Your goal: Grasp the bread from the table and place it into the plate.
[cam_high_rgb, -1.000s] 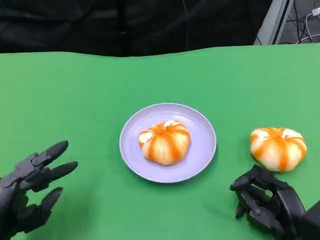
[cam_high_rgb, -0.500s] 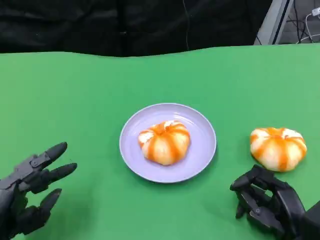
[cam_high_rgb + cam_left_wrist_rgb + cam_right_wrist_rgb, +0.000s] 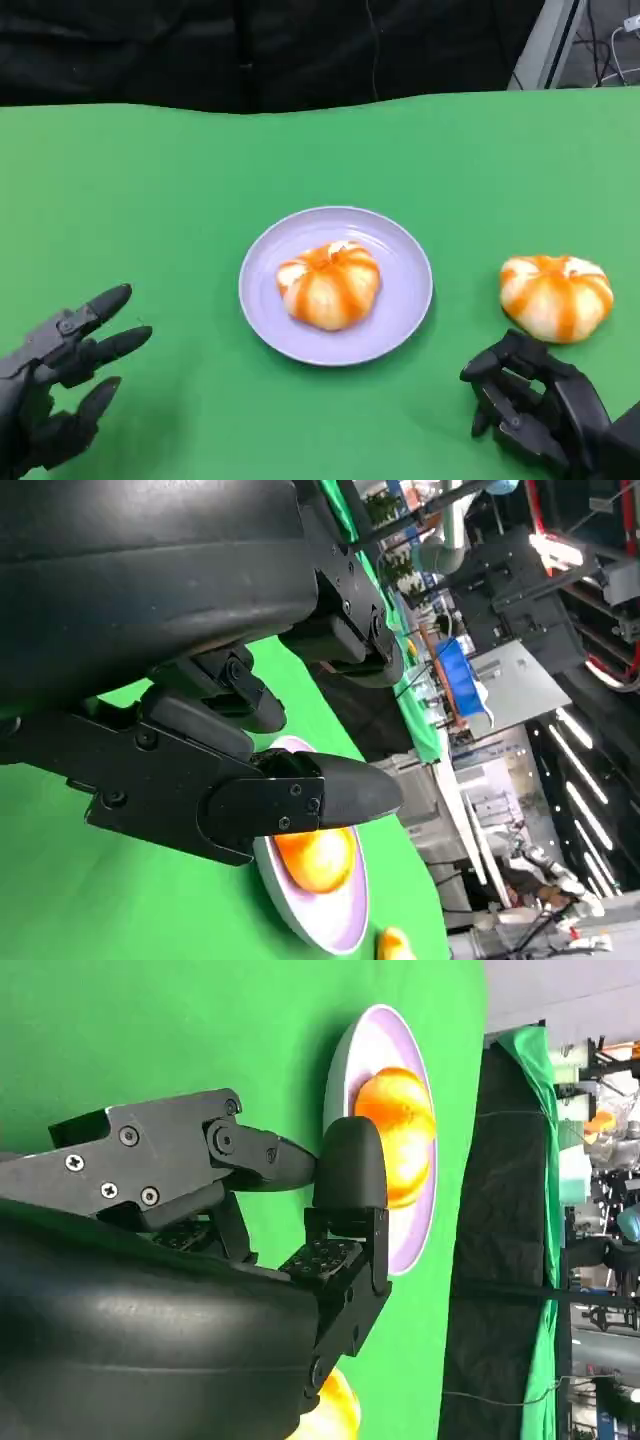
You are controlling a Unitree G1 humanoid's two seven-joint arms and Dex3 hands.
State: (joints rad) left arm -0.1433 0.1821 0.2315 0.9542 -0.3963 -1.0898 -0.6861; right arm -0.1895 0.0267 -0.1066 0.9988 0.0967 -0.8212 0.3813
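Well, here is the table from left to right.
Change: almost nothing has moved over the last second; the left hand has only sagged slightly, so I judge the task to be paused between breads.
Left hand: the black left hand [image 3: 60, 375] hovers low at the near left edge, fingers spread and holding nothing.
Plate: the round lavender plate [image 3: 400, 310] sits mid-table on the green tablecloth [image 3: 150, 200], one orange-striped round bread [image 3: 328, 284] already on it.
Second bread: another orange-striped bun [image 3: 556, 296] lies on the cloth, well apart from the plate.
Right hand: the black right hand [image 3: 530, 400] waits just short of that bun, fingers curled inward, gripping nothing.
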